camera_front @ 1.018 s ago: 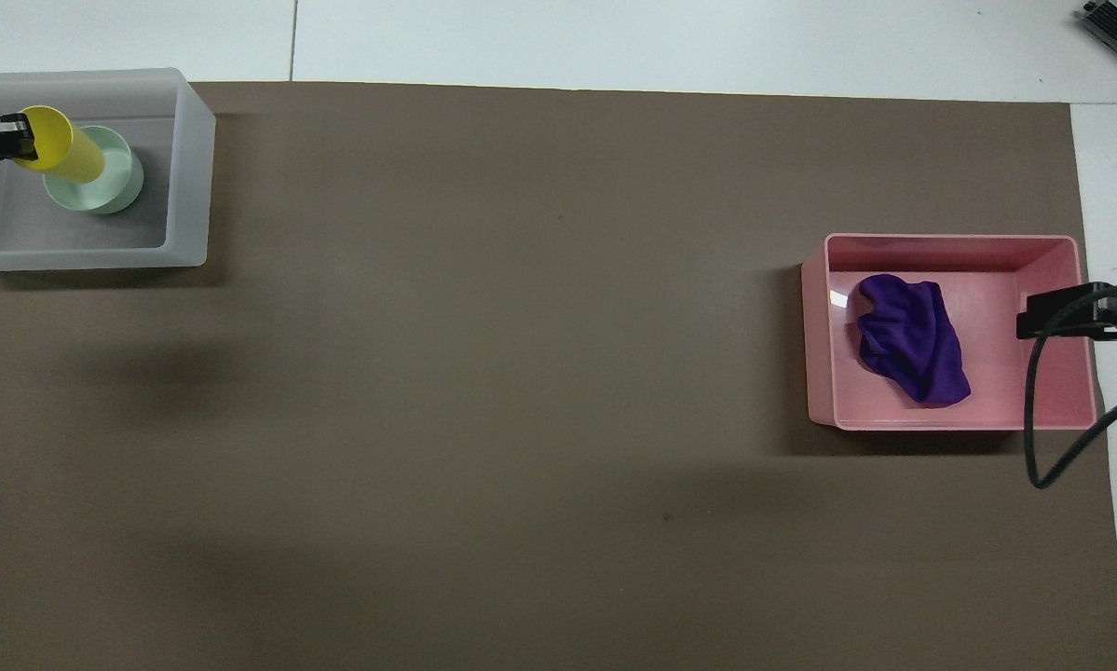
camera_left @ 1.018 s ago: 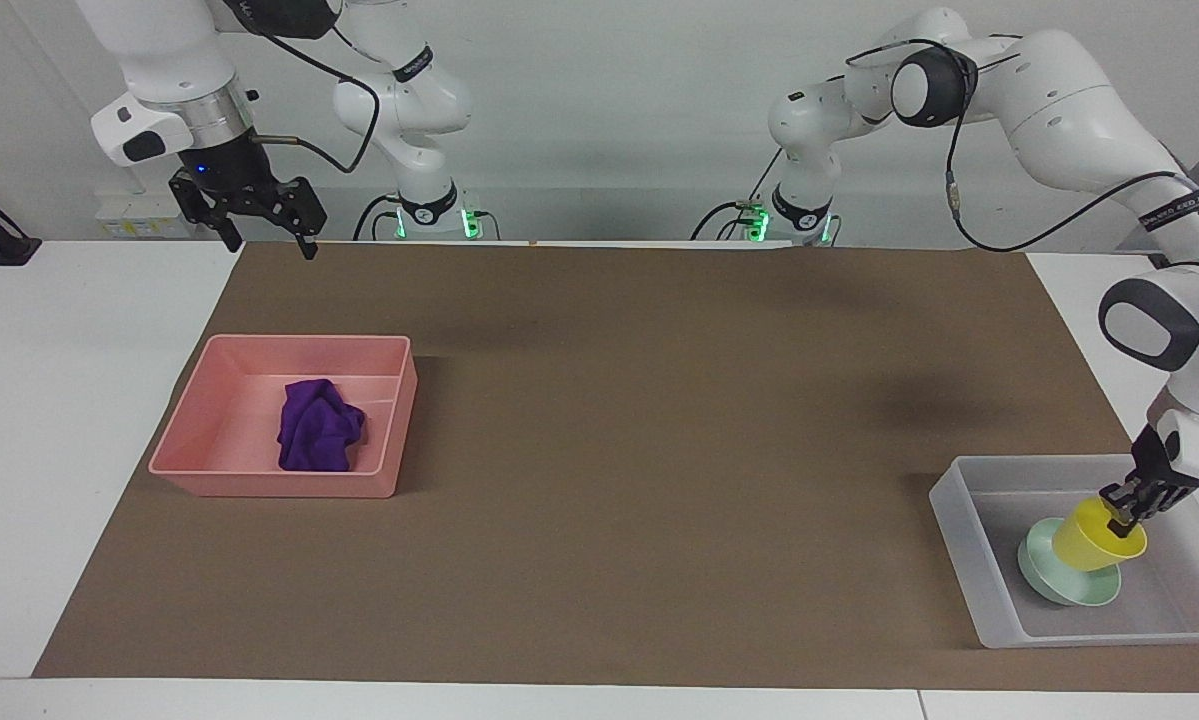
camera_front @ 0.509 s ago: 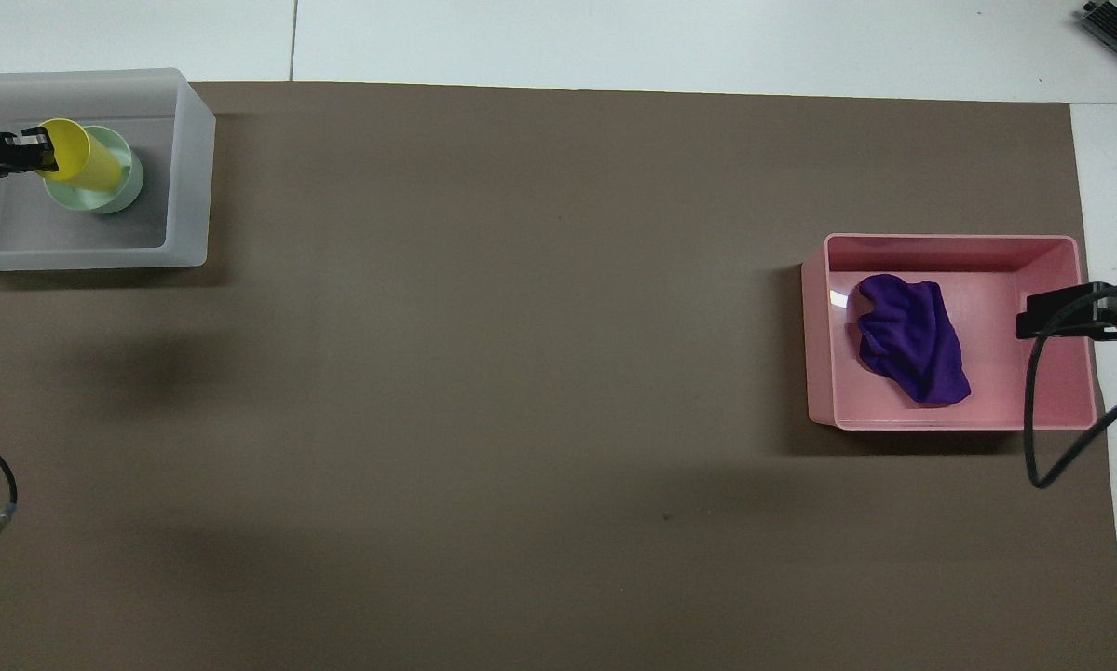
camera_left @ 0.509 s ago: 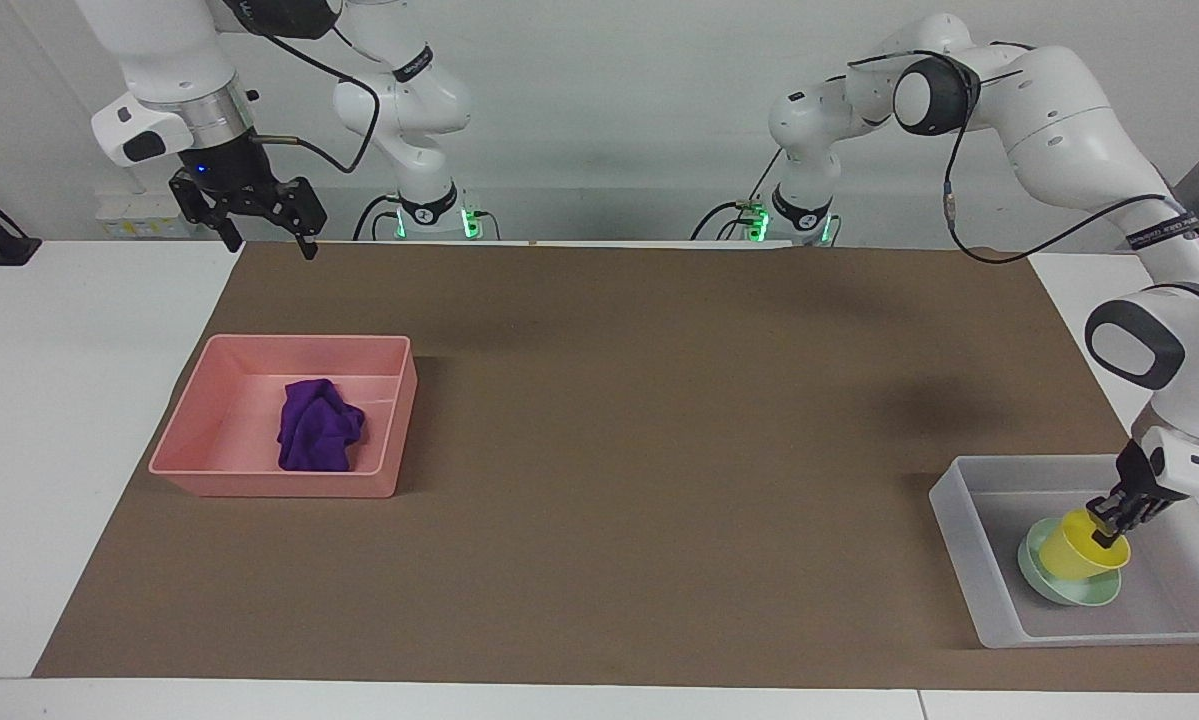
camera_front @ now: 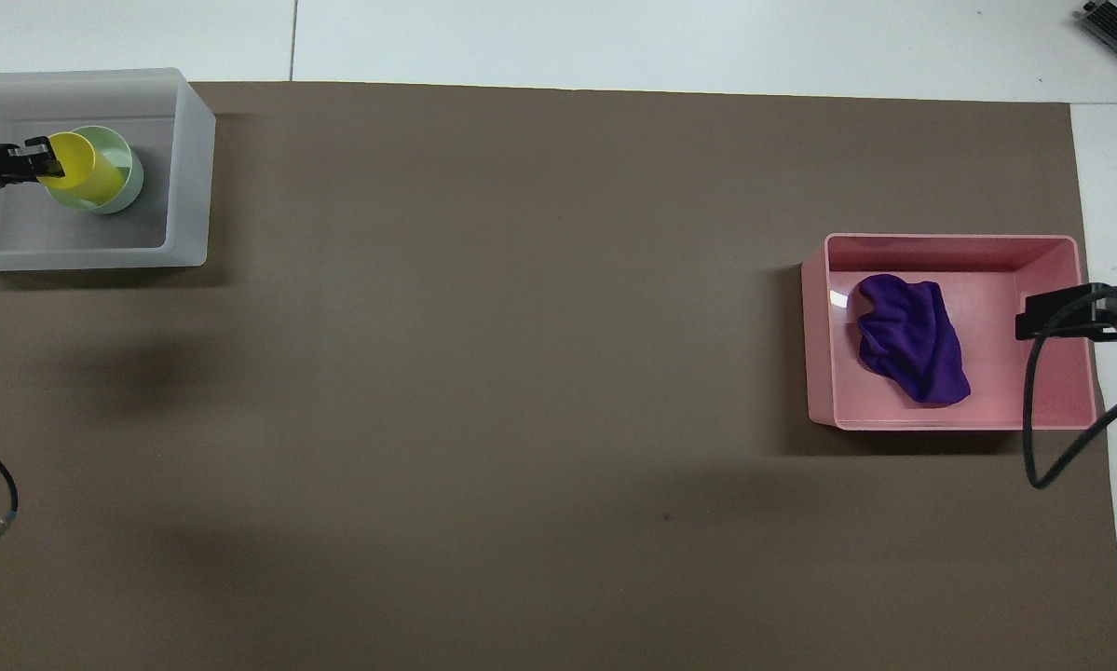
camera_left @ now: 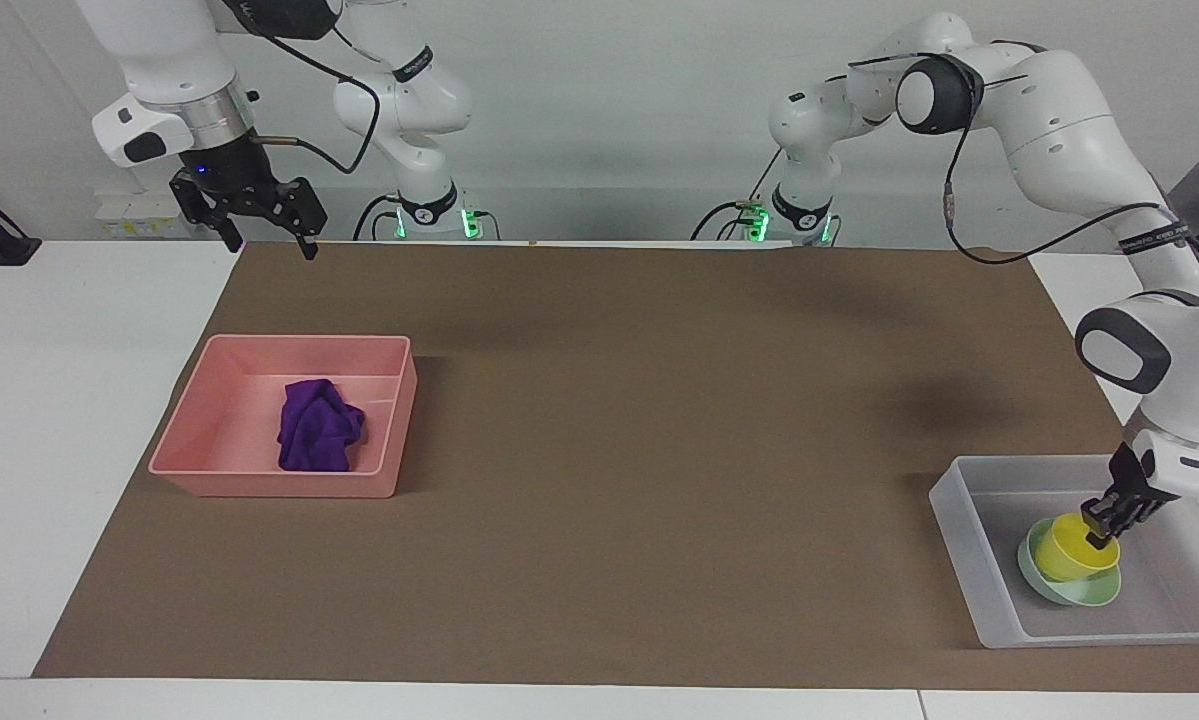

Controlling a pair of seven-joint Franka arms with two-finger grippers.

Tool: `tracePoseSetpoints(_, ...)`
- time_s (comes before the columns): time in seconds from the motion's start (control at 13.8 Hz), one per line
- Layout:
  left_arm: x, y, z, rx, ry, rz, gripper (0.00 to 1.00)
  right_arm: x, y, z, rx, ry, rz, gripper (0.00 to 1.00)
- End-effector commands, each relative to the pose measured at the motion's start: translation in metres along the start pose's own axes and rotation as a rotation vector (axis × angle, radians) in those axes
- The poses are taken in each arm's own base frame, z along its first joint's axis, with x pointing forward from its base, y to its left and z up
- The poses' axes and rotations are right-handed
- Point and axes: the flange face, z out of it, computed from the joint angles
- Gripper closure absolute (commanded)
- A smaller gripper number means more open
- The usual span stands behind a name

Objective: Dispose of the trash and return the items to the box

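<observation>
Box (camera_front: 190,168) cut by overhead view's edge; bowl (camera_left: 1044,580) mostly hidden under cup (camera_left: 1069,555); left claw (camera_left: 1099,525) grip unclear.

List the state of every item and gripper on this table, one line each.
Cup: tilted in the bowl, left gripper at its rim.
Bowl: upright, in the box.
Purple cloth: crumpled in the pink tray.
Right gripper: open, raised, waiting.
</observation>
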Motion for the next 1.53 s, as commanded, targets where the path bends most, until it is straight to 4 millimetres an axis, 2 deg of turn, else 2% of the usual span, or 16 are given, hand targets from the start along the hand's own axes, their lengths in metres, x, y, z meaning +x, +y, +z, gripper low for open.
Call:
tracePoseSetpoints(0.0,-0.001,0.001,-0.019,-0.001,0.005,0.022,0.09,-0.008,0.001,0.000,-0.002,0.010,-0.017,0.00)
tracePoseSetpoints(0.07,0.000,0.006,-0.030,0.002,0.004,0.040,0.00,-0.009,0.001,-0.001,-0.002,0.011,-0.017,0.00)
tracePoseSetpoints(0.22,0.000,0.021,-0.068,0.001,0.019,0.122,0.00,-0.008,0.001,0.000,-0.002,0.010,-0.017,0.00)
tracePoseSetpoints(0.29,-0.008,0.037,-0.084,-0.004,0.010,0.174,0.00,-0.009,0.001,-0.001,-0.002,0.011,-0.017,0.00)
tracePoseSetpoints(0.44,-0.029,0.057,-0.112,-0.007,0.006,0.227,0.00,-0.008,0.001,0.000,-0.002,0.010,-0.017,0.00)
tracePoseSetpoints(0.65,-0.073,0.116,-0.149,-0.028,-0.015,0.310,0.00,-0.009,0.002,-0.001,-0.002,0.011,-0.015,0.00)
tracePoseSetpoints(0.87,-0.107,0.162,-0.182,-0.043,-0.080,0.392,0.00,-0.008,0.002,0.000,-0.002,0.010,-0.015,0.00)
tracePoseSetpoints(1.02,-0.123,0.176,-0.218,-0.045,-0.117,0.420,0.00,-0.009,0.003,-0.001,-0.002,0.011,-0.013,0.00)
tracePoseSetpoints(1.16,-0.145,0.179,-0.252,-0.035,-0.202,0.416,0.00,-0.009,0.004,0.000,-0.003,0.010,-0.012,0.00)
tracePoseSetpoints(1.45,-0.158,0.180,-0.273,-0.022,-0.288,0.413,0.00,-0.009,0.004,0.000,-0.003,0.010,-0.010,0.00)
